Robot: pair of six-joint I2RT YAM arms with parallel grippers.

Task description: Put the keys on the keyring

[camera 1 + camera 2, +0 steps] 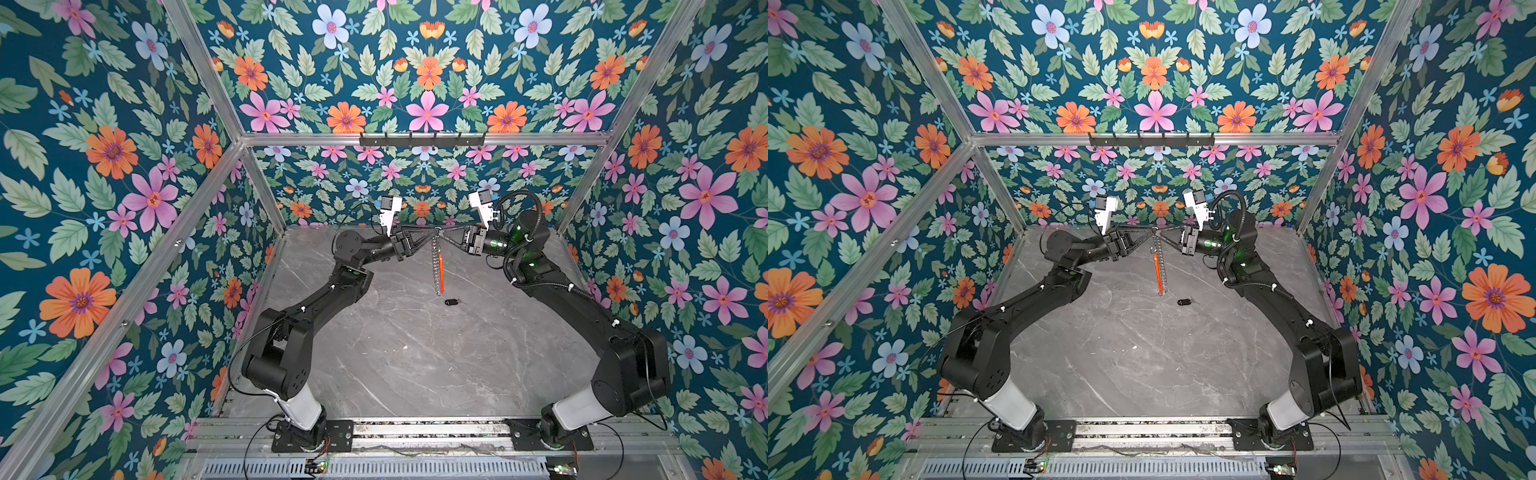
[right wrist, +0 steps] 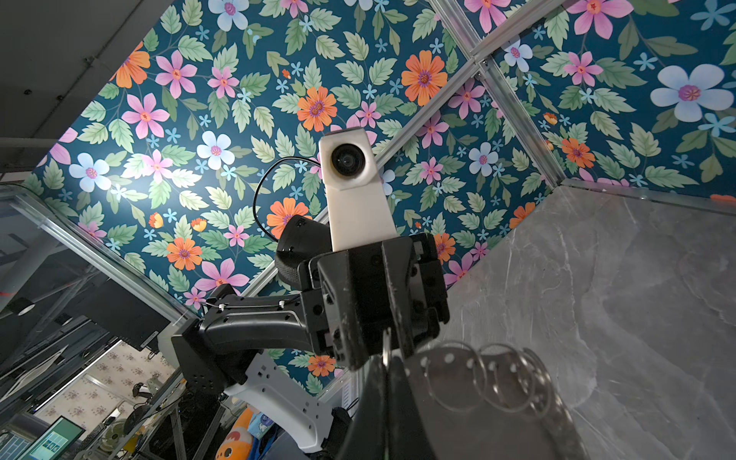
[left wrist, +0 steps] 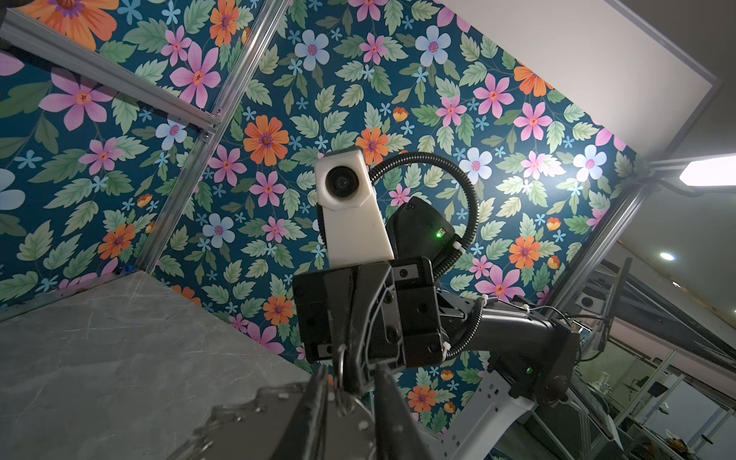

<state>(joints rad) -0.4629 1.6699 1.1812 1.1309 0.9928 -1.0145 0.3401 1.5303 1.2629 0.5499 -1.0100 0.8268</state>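
The keyring (image 1: 436,266) hangs upright above the back of the table, and its red segment (image 1: 441,274) faces right. Both grippers meet at its top. My left gripper (image 1: 432,231) comes in from the left. In the left wrist view its jaws stand a narrow gap apart, closing on a silver ring (image 3: 341,370) with the right fingertips beside it. My right gripper (image 1: 441,232) is shut on the top ring, and the wrist view shows the silver rings (image 2: 498,382) next to its jaws (image 2: 383,368). The keys (image 1: 451,302), a small black fob, lie loose on the table just below the loop's lower end.
The grey marble table (image 1: 415,365) is walled by floral panels on aluminium posts. A black hook rail (image 1: 422,139) is fixed high on the back frame. Both arm bases stand on the front rail (image 1: 428,430).
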